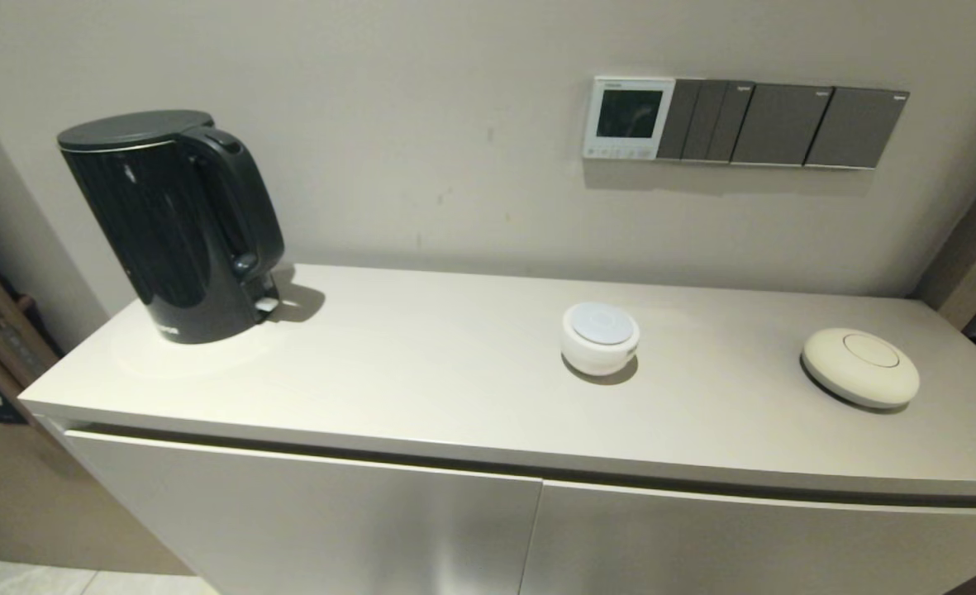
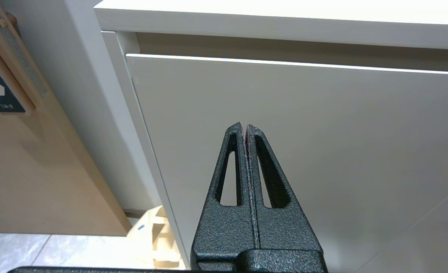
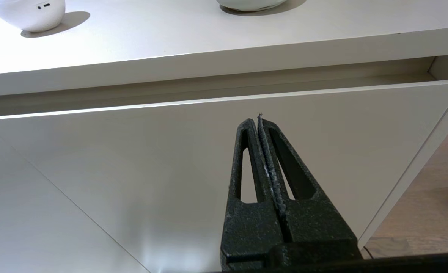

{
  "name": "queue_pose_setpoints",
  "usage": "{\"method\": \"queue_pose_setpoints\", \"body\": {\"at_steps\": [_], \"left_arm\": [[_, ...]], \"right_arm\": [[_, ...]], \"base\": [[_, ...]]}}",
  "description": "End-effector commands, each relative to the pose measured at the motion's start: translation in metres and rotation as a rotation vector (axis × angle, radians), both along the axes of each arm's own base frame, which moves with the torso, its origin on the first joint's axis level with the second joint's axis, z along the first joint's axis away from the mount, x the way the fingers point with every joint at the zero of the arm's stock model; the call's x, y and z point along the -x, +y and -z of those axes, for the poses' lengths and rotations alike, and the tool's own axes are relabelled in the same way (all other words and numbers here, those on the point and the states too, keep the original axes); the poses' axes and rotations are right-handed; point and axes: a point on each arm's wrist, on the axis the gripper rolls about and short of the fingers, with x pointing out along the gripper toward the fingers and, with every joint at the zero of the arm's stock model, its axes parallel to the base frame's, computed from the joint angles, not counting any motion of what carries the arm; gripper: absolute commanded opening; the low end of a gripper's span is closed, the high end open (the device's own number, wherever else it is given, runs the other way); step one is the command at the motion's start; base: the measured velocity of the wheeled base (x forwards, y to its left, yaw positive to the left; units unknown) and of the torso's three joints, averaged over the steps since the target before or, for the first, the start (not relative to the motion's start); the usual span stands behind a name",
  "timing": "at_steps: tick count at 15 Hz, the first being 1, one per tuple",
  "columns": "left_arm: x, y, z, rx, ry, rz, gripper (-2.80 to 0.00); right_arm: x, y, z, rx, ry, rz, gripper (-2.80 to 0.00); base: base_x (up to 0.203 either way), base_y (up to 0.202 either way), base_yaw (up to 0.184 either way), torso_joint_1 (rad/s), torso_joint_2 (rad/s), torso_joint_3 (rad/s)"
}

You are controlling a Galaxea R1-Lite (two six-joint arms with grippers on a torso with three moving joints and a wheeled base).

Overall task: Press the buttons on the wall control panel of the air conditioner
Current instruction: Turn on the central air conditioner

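Nearest the robot, both arms sit low in front of the cabinet doors (image 2: 284, 151), below the tabletop (image 1: 454, 388) and out of the head view. The left gripper (image 2: 244, 127) has its fingers pressed together and holds nothing; the right gripper (image 3: 258, 120) is likewise closed on nothing, facing the door under the right part of the tabletop.

On the tabletop stand a black kettle (image 1: 169, 223) at the far left, a small white round device (image 1: 600, 337) right of centre, and a flat cream disc (image 1: 859, 367) further right.

Beyond them, on the far wall, the air conditioner's wall control panel (image 1: 628, 117) hangs above the white device, its screen dark, touching the left end of a row of dark grey switch plates (image 1: 785, 124). The buttons (image 1: 618, 152) run along its bottom edge; they look like a row of tiny pale dots, though individual ones are hard to separate here.

No press has begun. The right arm seems the better placed. It should rise clear of the tabletop edge, pass above the white device, and approach the wall squarely with fingers kept together as a single narrow tip, landing on one button and staying off the neighbouring grey plate.
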Motion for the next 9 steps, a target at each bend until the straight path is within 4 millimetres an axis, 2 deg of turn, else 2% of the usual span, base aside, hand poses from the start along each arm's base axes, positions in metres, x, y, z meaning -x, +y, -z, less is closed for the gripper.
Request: {"method": "queue_pose_setpoints", "body": {"at_steps": [1,9], "left_arm": [[-0.0001,0.0000,0.0000,0.000,0.001,-0.001,-2.80],[0.0000,0.0000,0.0000,0.000,0.000,-0.001,-2.80]], "right_arm": [[-0.0002,0.0000,0.0004,0.000,0.003,0.000,-2.80],[-0.0001,0.0000,0.0004,0.002,0.001,-0.001,-2.80]], "base": [[0.000,0.000,0.000,0.000,0.00,0.000],[0.000,0.000,0.000,0.000,0.00,0.000]]}}
